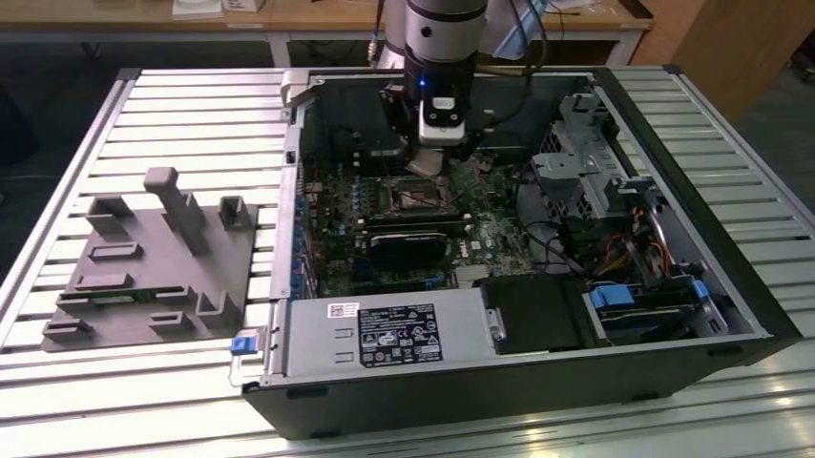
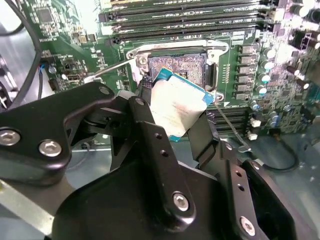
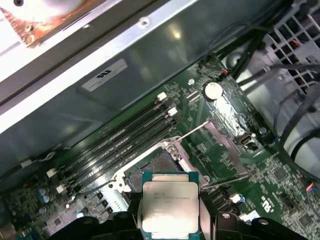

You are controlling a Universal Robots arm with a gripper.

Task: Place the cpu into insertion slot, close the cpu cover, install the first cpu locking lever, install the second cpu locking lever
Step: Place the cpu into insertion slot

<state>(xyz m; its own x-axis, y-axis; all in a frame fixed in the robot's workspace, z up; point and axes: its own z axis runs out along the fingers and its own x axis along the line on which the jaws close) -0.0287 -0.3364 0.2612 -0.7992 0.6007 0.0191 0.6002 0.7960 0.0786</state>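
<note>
Exterior view, desk: a slatted metal desk (image 1: 191, 105) carries an open computer case (image 1: 751, 305), with a grey moulded fixture (image 1: 153, 258) lying close beside it on the exterior view's left.
Exterior view, pincer: the pincer (image 1: 429, 162) reaches down into the case and hangs just above the board, close by the insertion slot (image 1: 414, 198), whose dark centre is uncovered.
Second wrist view, cpu: the cpu (image 2: 180, 107) sits clamped between the two black fingers (image 2: 150, 130), so the pincer (image 2: 176, 119) is narrowed onto the chip's edges. The chip is tilted and clear of the board.
Second wrist view, insertion slot: the insertion slot (image 2: 177, 64) shows beyond the chip, its silvery rim bare and its pin field open.
Second wrist view, levers: thin wire levers (image 2: 107, 70) stand loose on either side, not latched as far as I can tell.
First wrist view, cpu: the cpu (image 3: 170, 207) hangs near the slot's edge, not over its middle.
First wrist view, cpu cover: a silvery plate I take for the cpu cover (image 3: 222, 145) is swung back beside the insertion slot (image 3: 152, 165).
Step in hand: placing the chip, I'd say; nothing is seated yet.
What it calls for: to my eye, levelling the chip, squaring it over the socket, and a gentle, straight descent.
</note>
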